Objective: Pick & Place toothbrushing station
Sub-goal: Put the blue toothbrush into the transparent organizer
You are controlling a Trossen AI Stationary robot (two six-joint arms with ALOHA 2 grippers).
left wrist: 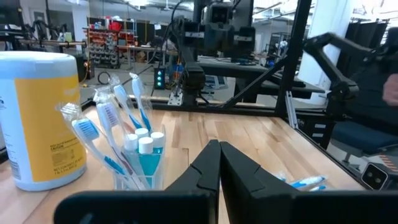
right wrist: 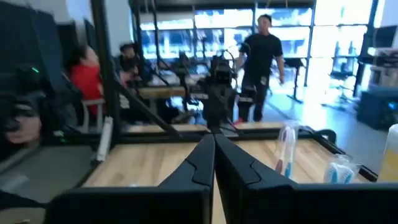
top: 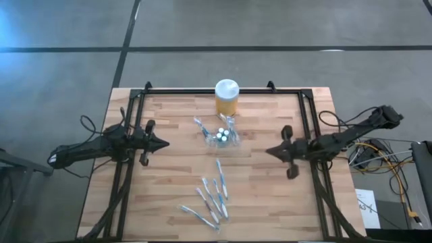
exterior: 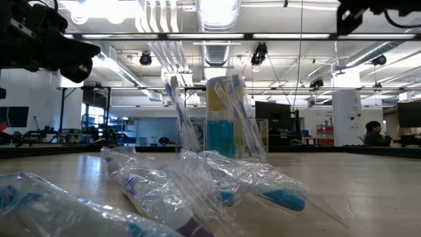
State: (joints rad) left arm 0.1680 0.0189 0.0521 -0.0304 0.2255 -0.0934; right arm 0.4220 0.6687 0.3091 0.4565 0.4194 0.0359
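Clear holder (top: 223, 135) near the middle of the table (top: 169, 189), part-filled; loose toothbrushes (top: 209, 197) lie nearer the front edge.

The holder stands just in front of the yellow jar (top: 226, 97) with its white lid, at the table's far middle. In the left wrist view the holder (left wrist: 138, 163) carries several blue-and-white brushes (left wrist: 112, 134) leaning upright, bristles up, with four white-capped pieces (left wrist: 144, 142) among their stems. Four wrapped brushes are scattered flat on the wood, well apart from the holder; one more (top: 219, 169) lies between the scatter and the holder. The left gripper (top: 162, 143) hovers left of the holder, jaws pressed together, empty. The right gripper (top: 271, 151) hovers to its right, jaws also pressed together, holding nothing.
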